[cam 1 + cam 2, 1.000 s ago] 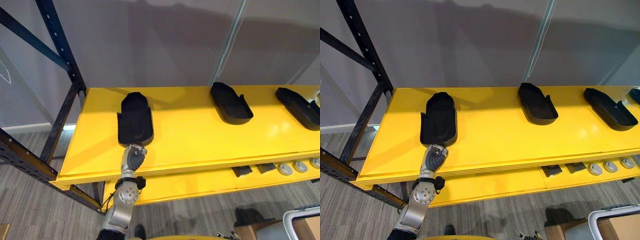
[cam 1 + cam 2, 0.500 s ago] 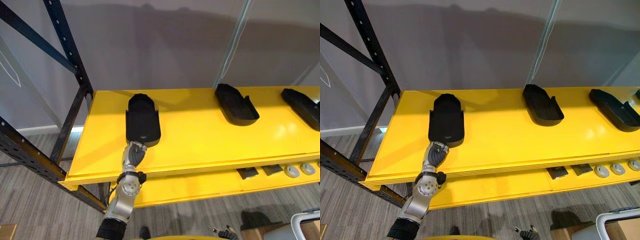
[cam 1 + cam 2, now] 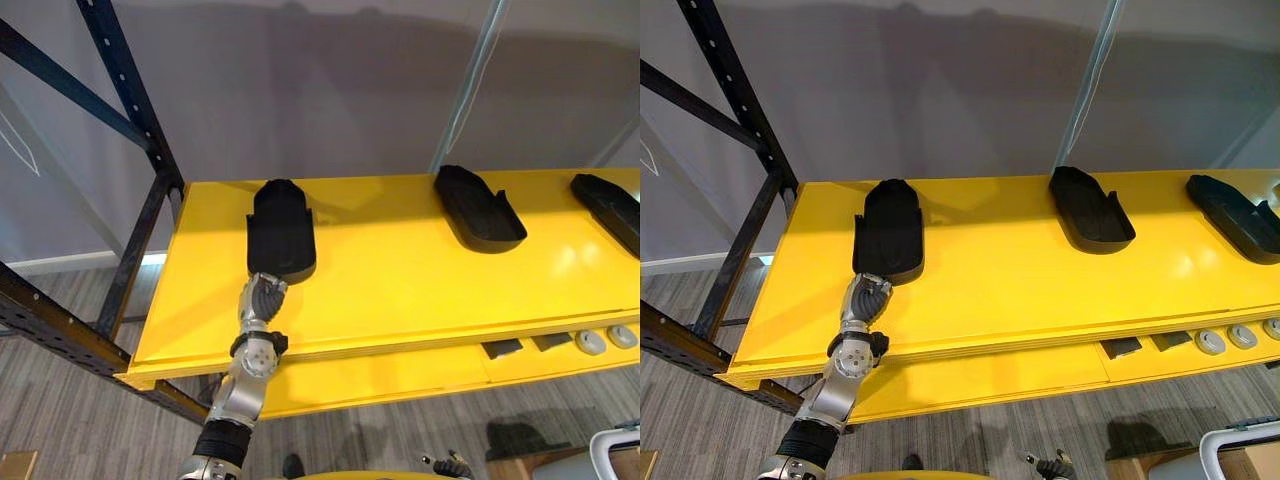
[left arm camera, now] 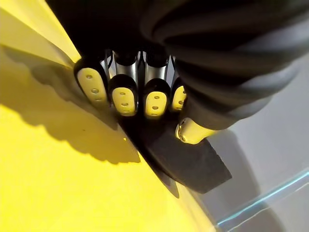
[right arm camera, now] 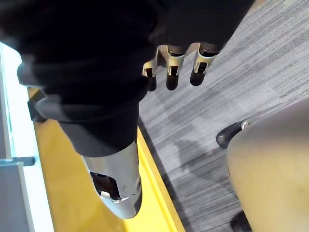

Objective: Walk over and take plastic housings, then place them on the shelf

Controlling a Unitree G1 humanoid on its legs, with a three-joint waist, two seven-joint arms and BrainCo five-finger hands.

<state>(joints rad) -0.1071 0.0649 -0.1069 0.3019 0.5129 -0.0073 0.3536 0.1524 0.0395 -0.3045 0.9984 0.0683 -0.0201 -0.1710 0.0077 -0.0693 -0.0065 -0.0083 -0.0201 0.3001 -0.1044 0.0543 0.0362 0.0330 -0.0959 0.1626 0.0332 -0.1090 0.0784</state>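
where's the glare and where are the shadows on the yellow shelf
Left eye view: pale glare on the shelf right of the middle housing; left wrist view: the left hand and left housing throw a dark shadow on the yellow.

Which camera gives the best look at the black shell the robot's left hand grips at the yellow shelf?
The left eye view: the black housing shows whole against the yellow shelf, the left hand gripping its near end. The right eye view shows the same. The left wrist view catches one dark edge past the fingers.
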